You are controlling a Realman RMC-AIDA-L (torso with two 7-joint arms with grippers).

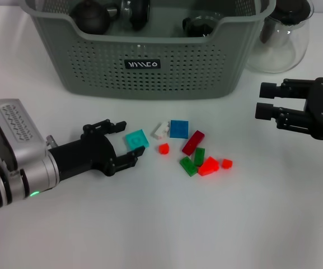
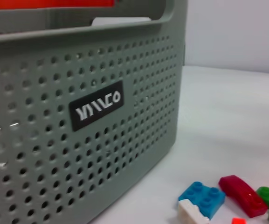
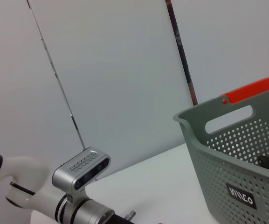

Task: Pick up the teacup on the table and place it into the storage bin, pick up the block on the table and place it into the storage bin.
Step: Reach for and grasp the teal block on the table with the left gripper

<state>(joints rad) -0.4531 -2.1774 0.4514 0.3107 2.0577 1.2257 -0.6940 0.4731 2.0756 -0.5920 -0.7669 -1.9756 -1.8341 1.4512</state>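
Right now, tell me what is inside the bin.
The bin holds dark tea ware: a round teapot-like piece, another dark item, and a glass-and-black piece. Its front wall hides the floor, so anything lower down cannot be seen.

Lighting's bright and even from overhead, so the white table [image 1: 167, 224] nearly washes out. Only faint soft shadows under the blocks [image 1: 192, 148]. In the left wrist view they're blurry at the lower right.
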